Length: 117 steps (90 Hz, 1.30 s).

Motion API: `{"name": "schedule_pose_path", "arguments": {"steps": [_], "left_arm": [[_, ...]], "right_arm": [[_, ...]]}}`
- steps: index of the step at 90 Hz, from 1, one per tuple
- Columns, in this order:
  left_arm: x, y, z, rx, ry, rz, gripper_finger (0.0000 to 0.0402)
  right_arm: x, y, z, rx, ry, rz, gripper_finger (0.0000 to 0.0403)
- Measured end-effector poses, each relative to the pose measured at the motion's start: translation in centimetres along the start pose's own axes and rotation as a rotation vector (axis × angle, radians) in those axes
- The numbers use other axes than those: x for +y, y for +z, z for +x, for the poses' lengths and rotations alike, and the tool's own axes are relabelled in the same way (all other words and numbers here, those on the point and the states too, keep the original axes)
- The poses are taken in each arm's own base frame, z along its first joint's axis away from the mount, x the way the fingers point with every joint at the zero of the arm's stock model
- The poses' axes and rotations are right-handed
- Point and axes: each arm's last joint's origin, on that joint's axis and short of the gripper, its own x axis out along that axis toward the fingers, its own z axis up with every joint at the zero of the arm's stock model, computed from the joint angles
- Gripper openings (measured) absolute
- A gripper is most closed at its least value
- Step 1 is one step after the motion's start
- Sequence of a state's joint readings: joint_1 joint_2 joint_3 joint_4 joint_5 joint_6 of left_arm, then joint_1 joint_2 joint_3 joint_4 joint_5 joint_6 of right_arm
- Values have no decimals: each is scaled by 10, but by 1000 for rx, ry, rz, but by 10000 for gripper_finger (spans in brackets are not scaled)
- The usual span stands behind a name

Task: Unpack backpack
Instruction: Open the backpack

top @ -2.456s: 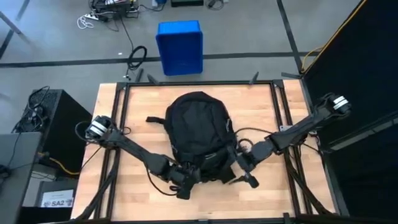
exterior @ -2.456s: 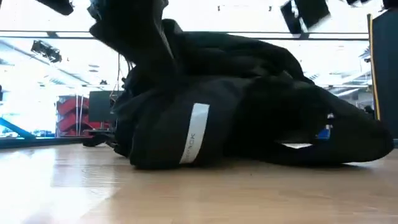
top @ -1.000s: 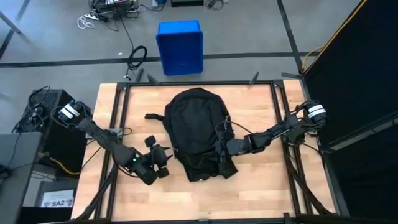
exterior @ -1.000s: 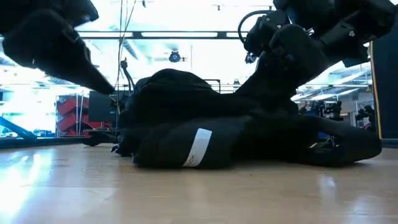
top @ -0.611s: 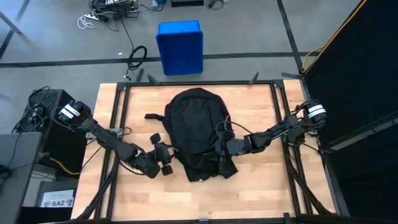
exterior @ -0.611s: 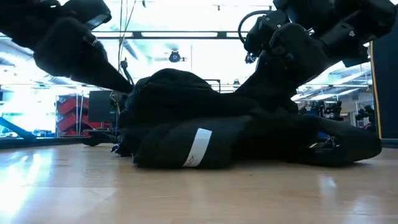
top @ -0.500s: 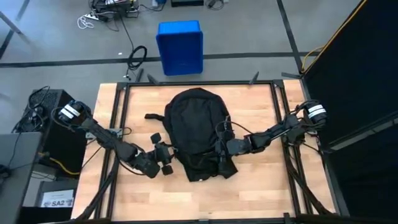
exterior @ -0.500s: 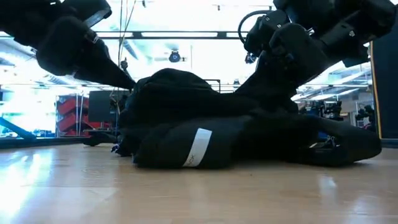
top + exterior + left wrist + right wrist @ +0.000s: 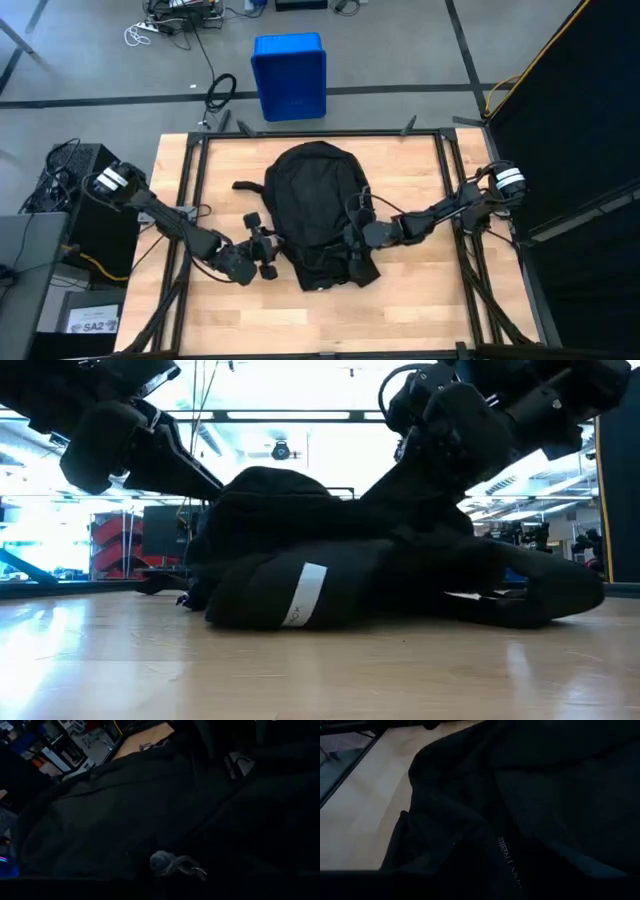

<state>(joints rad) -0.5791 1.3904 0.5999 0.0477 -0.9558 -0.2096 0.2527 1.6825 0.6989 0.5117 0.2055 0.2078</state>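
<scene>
I have the backpack (image 9: 318, 212) lying flat in the middle of the counter (image 9: 420, 300), its rounded top toward the upper edge of the high view and its lower end toward the bottom. Since a second ago my left gripper (image 9: 262, 254) has stayed in place and still sits right against the pack's left side, low down; its jaws look spread, not holding anything. The right gripper (image 9: 356, 236) has stayed put, pressed onto the pack's right side with fabric bunched under it; I cannot tell whether its jaws are closed on the cloth. In the low view the pack's top has shifted slightly and the white stripe (image 9: 301, 593) leans a bit more.

I read this as both arms now bracketing the pack, ready to find the zipper. In the left wrist view a small grey pull (image 9: 162, 863) shows on the dark fabric. The pack appears closed; nothing of its contents is visible, and nothing has been taken out onto the counter.
</scene>
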Motion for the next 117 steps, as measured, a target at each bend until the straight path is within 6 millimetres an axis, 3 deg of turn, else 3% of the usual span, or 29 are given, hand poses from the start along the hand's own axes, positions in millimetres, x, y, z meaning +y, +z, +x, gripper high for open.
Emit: {"name": "schedule_pose_path", "arguments": {"steps": [35,91,117], "left_arm": [[2,13,-28,-37,-77,-61,130],[1,16,-28,-59,-61,-159,130],[-6,6,-14,-22,-5,-123,130]], "right_arm": [[-3,-15,-2,175,-48,69,204],[-4,-17,-2,183,-54,90,188],[-4,-17,-2,183,-53,91,181]]}}
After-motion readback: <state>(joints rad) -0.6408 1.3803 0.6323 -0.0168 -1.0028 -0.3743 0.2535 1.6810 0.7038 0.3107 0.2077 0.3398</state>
